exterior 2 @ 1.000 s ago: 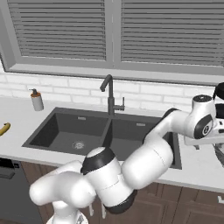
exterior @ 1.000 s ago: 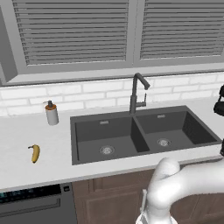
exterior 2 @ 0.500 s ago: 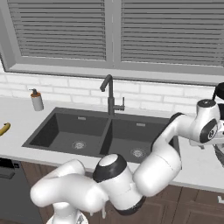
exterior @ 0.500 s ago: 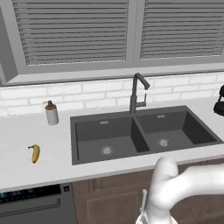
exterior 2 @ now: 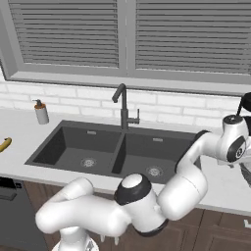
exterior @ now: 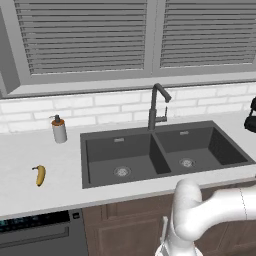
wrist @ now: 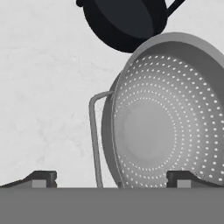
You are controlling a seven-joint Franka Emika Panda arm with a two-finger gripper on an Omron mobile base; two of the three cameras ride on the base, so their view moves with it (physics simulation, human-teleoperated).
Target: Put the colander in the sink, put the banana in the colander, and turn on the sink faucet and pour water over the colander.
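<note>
Soft, even rendered light is falling across the worktop (exterior: 30, 200), casting hardly any shadows and no glare. The sink (exterior: 160, 150) basins are staying dark. Everything is looking slightly coarse and pixelated, without blur or edge distortion.

A black pan (wrist: 124, 22) crowds, perhaps touches, the colander's (wrist: 166, 113) far rim.

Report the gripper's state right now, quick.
Gripper: open, holding nothing; its fingertips straddle the colander's handle and rim on the counter.
</note>
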